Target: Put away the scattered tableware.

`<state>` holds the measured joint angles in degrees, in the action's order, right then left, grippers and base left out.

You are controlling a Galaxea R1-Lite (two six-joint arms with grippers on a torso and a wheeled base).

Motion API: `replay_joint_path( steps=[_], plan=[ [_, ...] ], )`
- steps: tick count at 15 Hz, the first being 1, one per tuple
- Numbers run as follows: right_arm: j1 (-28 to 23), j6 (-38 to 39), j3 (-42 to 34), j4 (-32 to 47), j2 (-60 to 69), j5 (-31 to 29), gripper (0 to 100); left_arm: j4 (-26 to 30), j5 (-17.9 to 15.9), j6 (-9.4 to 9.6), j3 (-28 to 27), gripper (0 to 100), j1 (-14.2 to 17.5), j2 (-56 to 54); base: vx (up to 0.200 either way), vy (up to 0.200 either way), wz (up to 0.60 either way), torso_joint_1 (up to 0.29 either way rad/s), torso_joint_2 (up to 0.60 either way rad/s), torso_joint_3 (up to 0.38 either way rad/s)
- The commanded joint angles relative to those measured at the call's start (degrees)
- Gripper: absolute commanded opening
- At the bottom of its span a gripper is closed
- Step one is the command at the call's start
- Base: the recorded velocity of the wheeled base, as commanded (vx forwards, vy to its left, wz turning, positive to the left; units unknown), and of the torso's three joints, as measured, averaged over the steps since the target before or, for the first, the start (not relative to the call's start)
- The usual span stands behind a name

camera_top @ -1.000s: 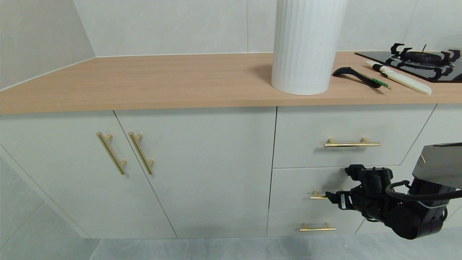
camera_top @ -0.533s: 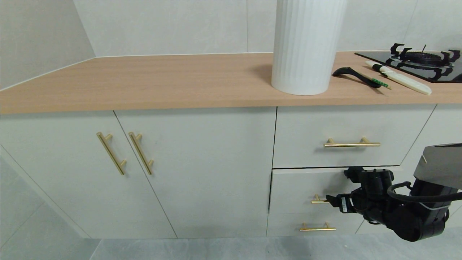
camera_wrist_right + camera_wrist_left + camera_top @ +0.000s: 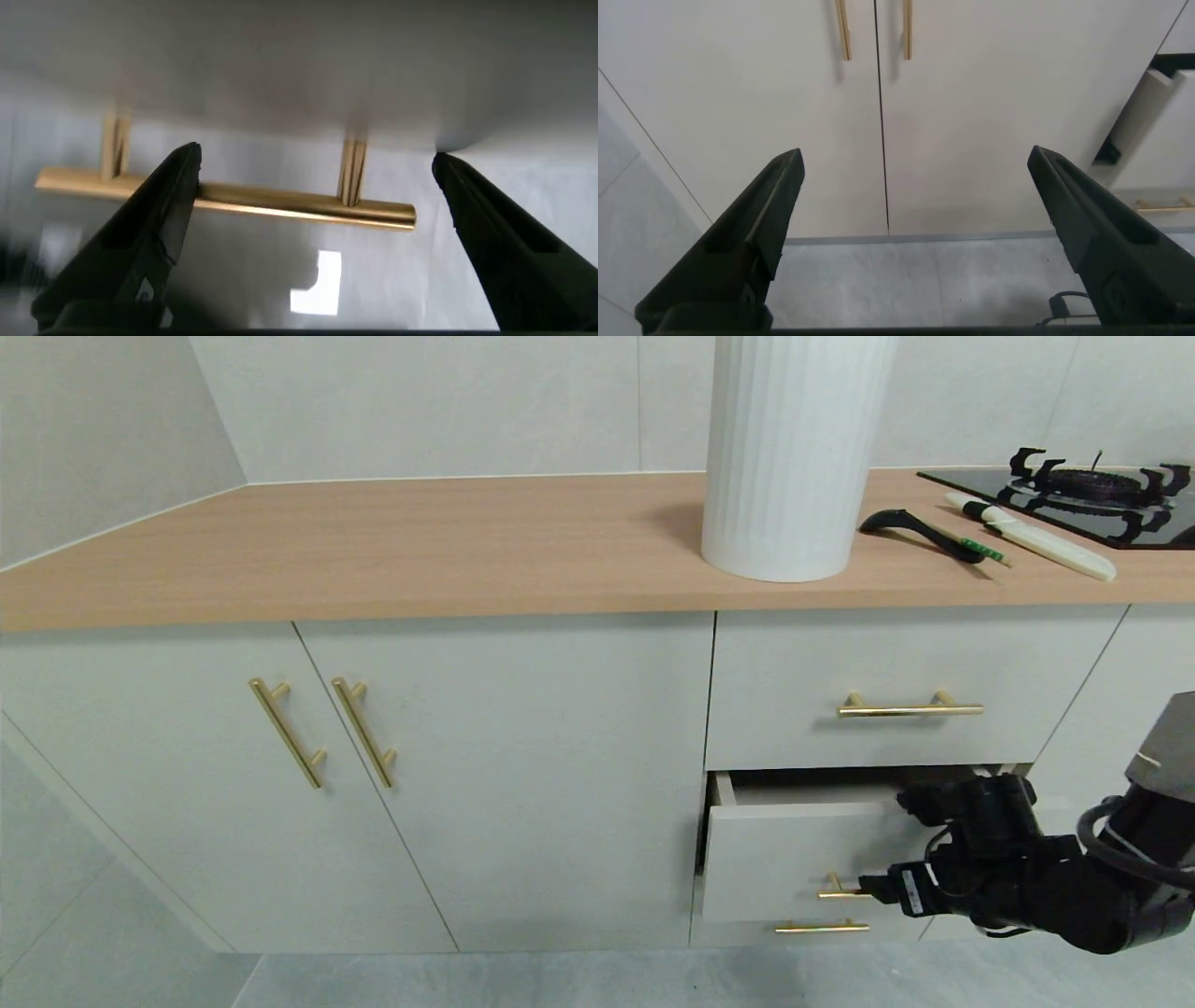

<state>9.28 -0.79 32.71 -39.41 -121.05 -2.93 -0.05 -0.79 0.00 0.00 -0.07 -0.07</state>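
Right hand (image 3: 878,885) sits at the middle drawer (image 3: 794,854), its fingers spread with the brass handle (image 3: 243,198) crossing the gap. It looks hooked rather than pinched, so the part-open drawer can take tableware. Left hand (image 3: 913,157) hangs spread and empty. Black spoon (image 3: 920,530) and white knife (image 3: 1036,546) lie on the counter (image 3: 420,541).

Head camera looks down on the cabinets (image 3: 504,756); left wrist faces their doors (image 3: 990,112), right wrist sits close to a drawer handle (image 3: 243,200).

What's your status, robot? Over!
Left gripper open, facing cupboard doors. Right gripper open at middle drawer handle; drawer partly open. Spoon, knife on counter. Nothing blocking.
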Motion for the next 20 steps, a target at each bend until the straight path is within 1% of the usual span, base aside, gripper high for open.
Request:
replay_joint_path(
  steps=[1,2,4,5,6,8,10,13,17,20],
  plan=[
    [0.2,-1.4,0.3,7.5,10.6,2.1,100,0.0,0.0,0.00,0.0,100,0.0,0.1,0.000,0.000,0.00,0.000,0.00,0.000],
    [1.4,-2.8,1.0,15.7,17.6,2.6,100,0.0,0.0,0.00,0.0,100,0.0,0.1,0.000,0.000,0.00,0.000,0.00,0.000],
    [3.3,-2.9,2.0,22.1,23.6,2.6,100,0.0,0.0,0.00,0.0,100,0.0,0.1,0.000,0.000,0.00,0.000,0.00,0.000],
    [5.0,-2.8,3.1,26.6,28.4,2.6,100,0.0,0.0,0.00,0.0,100,0.0,0.1,0.000,0.000,0.00,0.000,0.00,0.000],
    [6.1,-2.7,3.3,27.8,30.9,2.5,100,0.0,0.0,0.00,0.0,100,0.0,0.1,0.000,0.000,0.00,0.000,0.00,0.000],
    [7.2,-2.6,3.4,27.6,32.5,2.1,100,0.0,0.0,0.00,0.0,100,0.0,0.1,0.000,0.000,0.00,0.000,0.00,0.000],
    [7.8,-2.1,3.5,26.3,32.1,1.9,100,0.0,0.0,0.00,0.0,100,0.0,0.1,0.000,0.000,0.00,0.000,0.00,0.000],
    [7.8,0.5,3.2,20.7,28.1,1.1,100,0.0,0.0,0.00,0.0,100,0.0,0.1,0.000,0.000,0.00,0.000,0.00,0.000],
    [7.8,4.4,3.1,9.0,18.0,-4.5,100,0.0,0.0,0.00,0.0,100,0.0,0.1,0.000,0.000,0.00,0.000,0.00,0.000],
    [7.8,6.2,3.2,3.6,12.9,-7.1,100,0.0,0.0,0.00,0.0,100,0.0,0.1,0.000,0.000,0.00,0.000,0.00,0.000]
  ],
)
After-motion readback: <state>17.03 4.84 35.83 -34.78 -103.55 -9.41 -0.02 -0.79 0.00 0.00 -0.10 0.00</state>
